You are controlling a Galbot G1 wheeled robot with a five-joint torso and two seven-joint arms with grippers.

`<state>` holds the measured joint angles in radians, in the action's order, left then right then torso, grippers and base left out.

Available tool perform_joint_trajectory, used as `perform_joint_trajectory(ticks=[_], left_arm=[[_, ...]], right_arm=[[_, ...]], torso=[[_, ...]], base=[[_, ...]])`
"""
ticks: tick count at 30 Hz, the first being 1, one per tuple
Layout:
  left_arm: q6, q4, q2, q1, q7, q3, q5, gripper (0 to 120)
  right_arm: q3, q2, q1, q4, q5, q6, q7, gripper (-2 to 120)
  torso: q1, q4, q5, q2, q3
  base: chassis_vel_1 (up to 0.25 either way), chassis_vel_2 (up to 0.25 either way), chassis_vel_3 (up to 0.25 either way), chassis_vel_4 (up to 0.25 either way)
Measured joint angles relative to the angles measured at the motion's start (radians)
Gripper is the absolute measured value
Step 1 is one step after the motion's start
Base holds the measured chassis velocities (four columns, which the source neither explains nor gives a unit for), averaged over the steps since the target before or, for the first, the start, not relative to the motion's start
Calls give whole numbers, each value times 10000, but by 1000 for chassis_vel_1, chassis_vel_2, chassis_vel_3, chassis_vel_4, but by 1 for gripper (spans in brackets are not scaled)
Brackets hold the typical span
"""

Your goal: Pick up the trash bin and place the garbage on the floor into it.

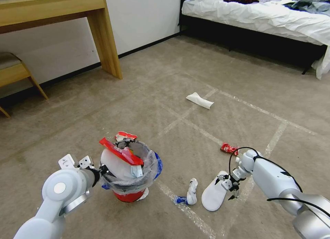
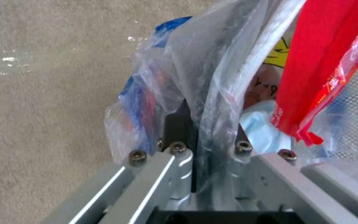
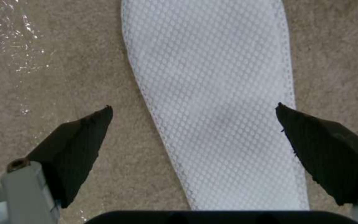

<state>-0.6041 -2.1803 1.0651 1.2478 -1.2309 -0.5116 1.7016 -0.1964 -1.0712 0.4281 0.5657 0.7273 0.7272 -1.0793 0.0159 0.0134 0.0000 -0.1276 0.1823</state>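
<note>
Slipper [image 3: 216,102] lies flat on the floor [image 1: 240,94] directly under the right gripper [image 3: 193,124], whose jaws are spread wide on both sides of it. The left gripper [image 2: 206,137] pinches the bagged rim of the trash bin [image 1: 132,170]. For a good grasp, I think the jaws should go down until they almost touch the carpet and close across the narrow middle.

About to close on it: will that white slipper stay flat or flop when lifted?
Probably floppy: the slipper looks like thin mesh-textured sheet lying flat on the carpet. Likely very light. The open right tool straddles its width, so it may fold or bunch when pinched.
</note>
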Motion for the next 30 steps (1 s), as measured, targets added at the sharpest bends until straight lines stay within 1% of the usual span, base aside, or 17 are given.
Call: perform_joint_trajectory(ticks=[4, 6, 19, 22, 24, 29, 30], left_arm=[[-1, 34, 26, -2, 5, 17, -17, 4], [-5, 70, 48, -46, 19, 33, -20, 4], [-27, 149, 127, -82, 47, 80, -111, 4], [-29, 151, 130, -82, 53, 88, -123, 4], [-30, 150, 129, -83, 55, 90, -129, 4], [-30, 152, 109, -84, 68, 91, -136, 4], [-31, 159, 103, -87, 87, 90, -152, 4]], right_arm=[[0, -45, 11, -92, 51, 0, 77, 100], [44, -83, 126, -137, 185, -14, 308, 100], [117, -158, 282, -193, 317, -101, 425, 99], [123, -193, 257, -224, 317, -132, 434, 98], [124, -207, 243, -236, 323, -156, 437, 92], [123, -237, 247, -271, 371, -166, 462, 90], [123, -257, 252, -293, 399, -181, 508, 87]], torso=[[0, 0, -1, 0, 0], [0, 3, 0, 0, 0], [0, 1, -1, 0, 0], [0, 1, 0, 0, 0], [0, 1, -1, 0, 0], [1, 2, -1, 0, 0], [0, 2, -1, 0, 0]], base=[[0, 0, 0, 0], [0, 0, 0, 0], [0, 0, 0, 0], [0, 0, 0, 0], [0, 0, 0, 0], [0, 0, 0, 0], [0, 0, 0, 0]])
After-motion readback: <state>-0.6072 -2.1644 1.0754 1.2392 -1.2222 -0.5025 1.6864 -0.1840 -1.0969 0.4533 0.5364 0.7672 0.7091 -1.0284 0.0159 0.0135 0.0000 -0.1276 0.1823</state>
